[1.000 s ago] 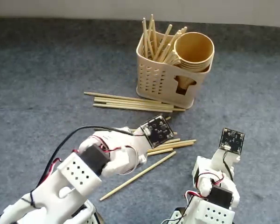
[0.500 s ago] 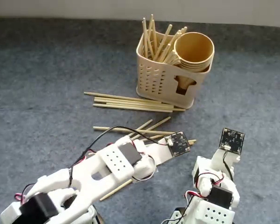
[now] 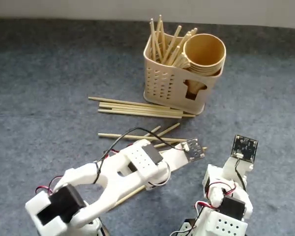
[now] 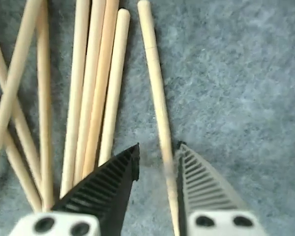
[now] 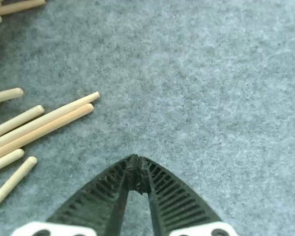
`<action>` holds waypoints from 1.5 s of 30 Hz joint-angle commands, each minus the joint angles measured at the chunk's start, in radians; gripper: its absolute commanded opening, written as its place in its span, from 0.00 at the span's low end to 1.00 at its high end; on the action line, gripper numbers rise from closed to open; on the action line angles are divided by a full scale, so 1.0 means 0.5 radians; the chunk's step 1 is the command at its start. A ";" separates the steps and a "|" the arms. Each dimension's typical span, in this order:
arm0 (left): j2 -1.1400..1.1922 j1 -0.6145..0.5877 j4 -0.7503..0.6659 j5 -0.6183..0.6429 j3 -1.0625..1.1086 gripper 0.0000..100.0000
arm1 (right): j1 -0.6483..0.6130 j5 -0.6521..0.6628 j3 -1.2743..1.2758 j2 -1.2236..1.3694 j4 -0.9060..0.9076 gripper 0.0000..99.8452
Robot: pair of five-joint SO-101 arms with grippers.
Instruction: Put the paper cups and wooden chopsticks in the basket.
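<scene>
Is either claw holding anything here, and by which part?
Nothing is held. The left claw is open, astride one pale wooden chopstick lying on the grey carpet; the right claw is shut and empty.

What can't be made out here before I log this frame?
High view: the left arm covers part of the loose chopsticks.
Left wrist view: the single chopstick inside the open left end effector blurs; contact unclear.
High view: the stacked paper cups nest too tightly to count.
</scene>
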 commanded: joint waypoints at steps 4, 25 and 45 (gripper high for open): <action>0.097 0.032 -0.006 0.003 -0.176 0.01 | 0.020 0.000 0.305 -0.011 0.011 0.01; -0.901 -0.192 0.218 0.009 0.048 0.00 | 0.020 0.000 0.305 -0.011 0.011 0.01; -1.677 -0.385 0.221 0.015 0.002 0.00 | 0.020 0.000 0.305 -0.011 0.011 0.01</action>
